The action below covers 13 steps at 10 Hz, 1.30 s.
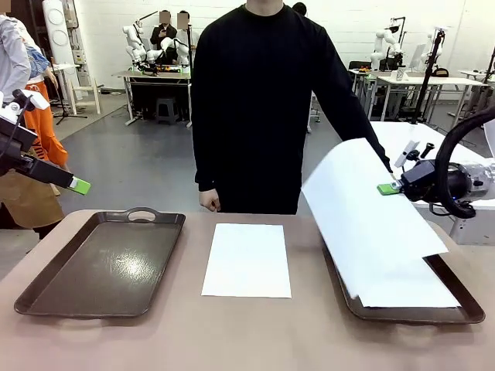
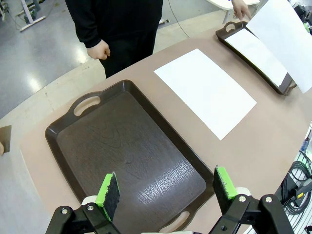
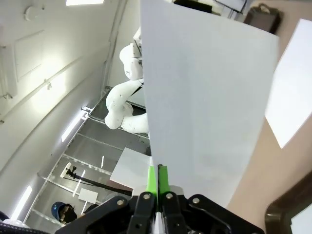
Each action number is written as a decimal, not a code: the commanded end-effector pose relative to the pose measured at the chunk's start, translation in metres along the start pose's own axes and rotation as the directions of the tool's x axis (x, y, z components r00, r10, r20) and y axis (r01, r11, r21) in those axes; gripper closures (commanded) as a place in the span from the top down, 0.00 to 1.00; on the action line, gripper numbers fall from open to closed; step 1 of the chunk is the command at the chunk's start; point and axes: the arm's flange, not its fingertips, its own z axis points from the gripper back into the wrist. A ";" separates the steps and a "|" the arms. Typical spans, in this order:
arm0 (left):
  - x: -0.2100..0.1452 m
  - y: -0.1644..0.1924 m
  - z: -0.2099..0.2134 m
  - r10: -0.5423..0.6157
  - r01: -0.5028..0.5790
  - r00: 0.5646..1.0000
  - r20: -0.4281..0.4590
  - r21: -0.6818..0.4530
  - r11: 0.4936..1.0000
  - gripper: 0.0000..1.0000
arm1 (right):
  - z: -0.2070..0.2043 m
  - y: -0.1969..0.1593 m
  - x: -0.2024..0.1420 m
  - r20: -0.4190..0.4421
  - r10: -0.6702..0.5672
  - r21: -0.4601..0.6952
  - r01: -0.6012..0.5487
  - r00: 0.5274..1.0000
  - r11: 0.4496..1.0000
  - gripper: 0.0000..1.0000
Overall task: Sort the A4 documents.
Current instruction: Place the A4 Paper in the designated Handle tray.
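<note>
- Hanging tilted over the right side of the table, one plain white thin A4 paper sheet (image 1: 363,209) is blank and slightly bowed. Its high edge is pinched and its low edge reaches down over the tray beneath.
- The right gripper (image 1: 389,188), black with green pads, is clenched on that raised sheet's upper edge. In the right wrist view the two pads (image 3: 157,175) meet flat on the paper (image 3: 204,97).
- Whether the sheet's low edge touches anything below, I cannot tell.
- A second blank white A4 sheet (image 1: 247,259) lies flat on the brown tabletop (image 1: 309,332), long side pointing away from the robot. It sits between the two trays and apart from both.
- A third blank white A4 sheet (image 1: 410,292) lies flat inside the right dark brown plastic tray (image 1: 418,315), mostly covered by the raised sheet. The left wrist view shows it squared to the tray walls (image 2: 258,53).
- The left dark brown handled tray (image 1: 100,263) shows its whole glossy, textured floor.
- The left gripper (image 1: 73,184) is released, with its green pads spread wide. It hangs above the near end of the left tray (image 2: 126,146) and touches nothing.
- A person in a black long-sleeved top stands at the far side. One hand (image 2: 240,9) is near the far handle of the right tray, and the other hand (image 1: 209,201) hangs by the table edge.
</note>
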 end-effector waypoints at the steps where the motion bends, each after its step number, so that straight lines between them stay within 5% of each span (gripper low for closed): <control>1: -0.001 0.002 -0.001 0.001 -0.001 1.000 0.009 -0.011 1.000 1.00 | 0.003 -0.016 0.008 -0.037 -0.016 0.008 0.016 0.999 1.000 0.01; 3: -0.001 0.002 -0.001 0.001 -0.001 1.000 0.009 -0.011 1.000 1.00 | 0.005 -0.043 0.007 -0.029 -0.061 0.023 0.062 0.998 0.998 0.01; 6: -0.001 0.002 -0.001 0.001 -0.001 1.000 0.009 -0.011 1.000 1.00 | 0.019 -0.076 0.001 -0.023 -0.149 -0.194 0.142 0.989 0.971 0.01; 9: -0.001 0.002 -0.001 0.001 -0.001 1.000 0.009 -0.011 1.000 1.00 | 0.042 -0.094 -0.003 -0.009 -0.153 -0.544 0.124 0.988 0.830 0.01; 13: -0.001 0.002 -0.001 0.001 -0.001 1.000 0.009 -0.011 1.000 1.00 | 0.078 -0.080 -0.001 0.055 -0.099 -0.728 0.108 0.994 0.677 0.01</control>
